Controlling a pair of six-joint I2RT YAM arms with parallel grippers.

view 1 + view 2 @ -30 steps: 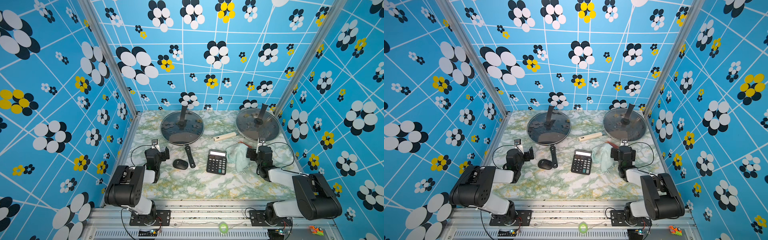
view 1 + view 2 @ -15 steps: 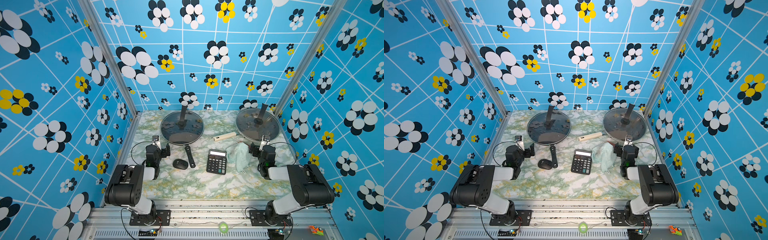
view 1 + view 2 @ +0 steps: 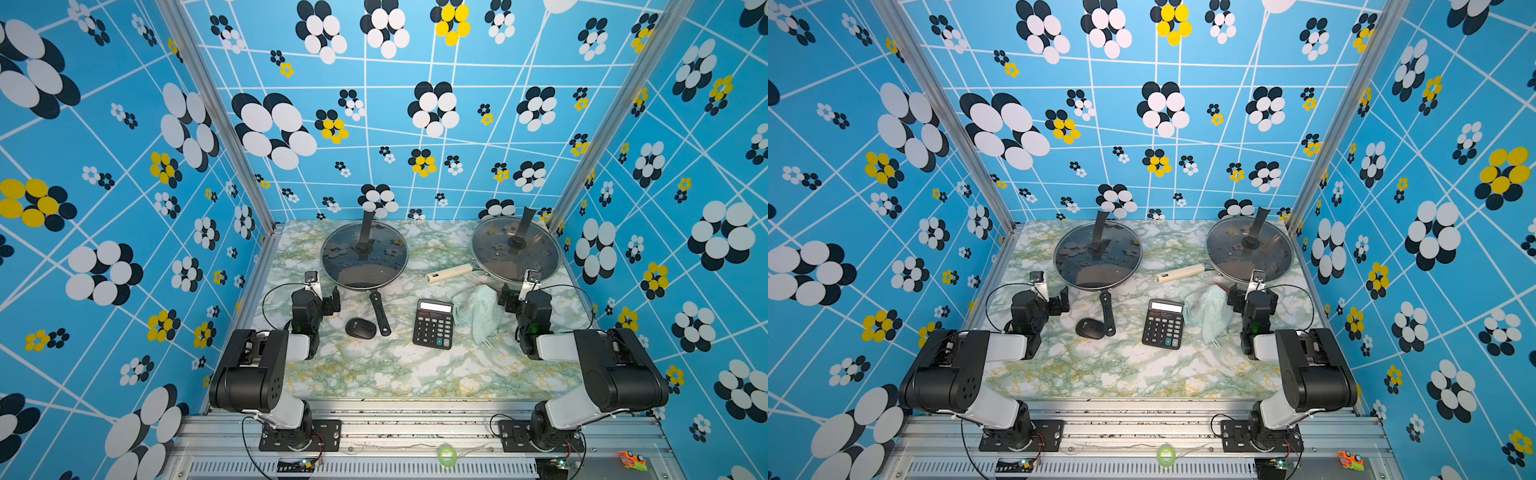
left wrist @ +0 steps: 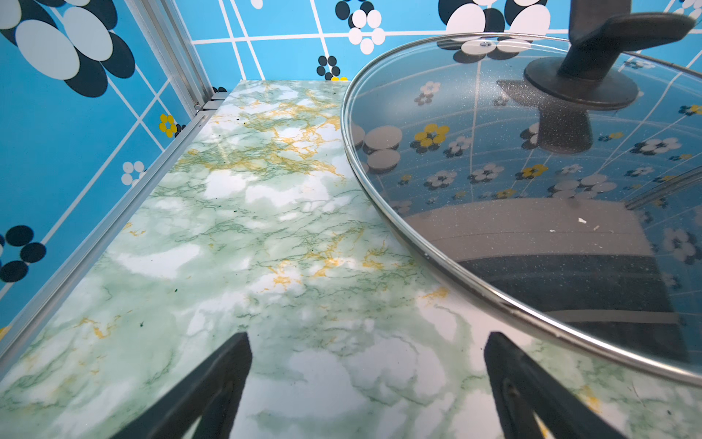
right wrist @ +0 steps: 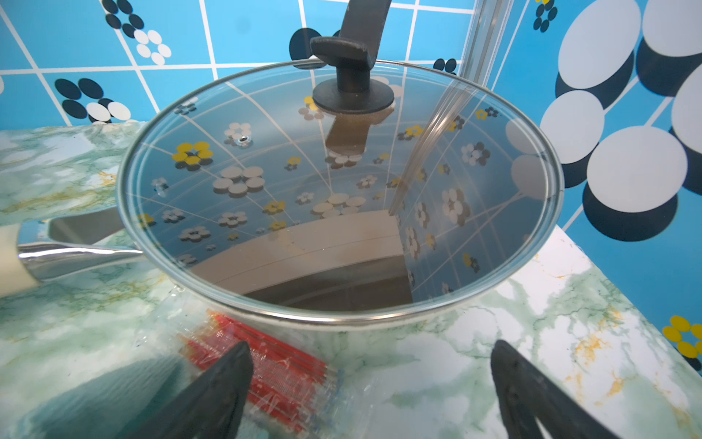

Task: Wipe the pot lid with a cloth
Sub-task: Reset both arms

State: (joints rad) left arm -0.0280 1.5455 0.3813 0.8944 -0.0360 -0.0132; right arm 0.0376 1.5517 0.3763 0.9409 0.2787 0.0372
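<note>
Two glass lids with black knobs sit on pans at the back of the table: one on the black-handled pan (image 3: 365, 253) (image 3: 1097, 254) (image 4: 532, 190), one on the cream-handled pan (image 3: 515, 249) (image 3: 1250, 249) (image 5: 342, 190). The pale mint cloth (image 3: 478, 313) (image 3: 1210, 311) (image 5: 95, 399) lies crumpled between the calculator and my right gripper. My right gripper (image 3: 513, 299) (image 5: 372, 372) is open and low, just right of the cloth and in front of the right lid. My left gripper (image 3: 328, 301) (image 4: 368, 365) is open over bare table, beside the left lid's rim.
A black calculator (image 3: 433, 323) and a black mouse (image 3: 360, 328) lie mid-table, the pan's black handle (image 3: 380, 318) between them. A clear packet with red sticks (image 5: 273, 365) lies under the right gripper's finger. Blue patterned walls close in three sides.
The right arm's elbow has folded back toward its base and its gripper has shifted slightly away from the cloth. The left arm has barely moved. Both grippers stay open.
</note>
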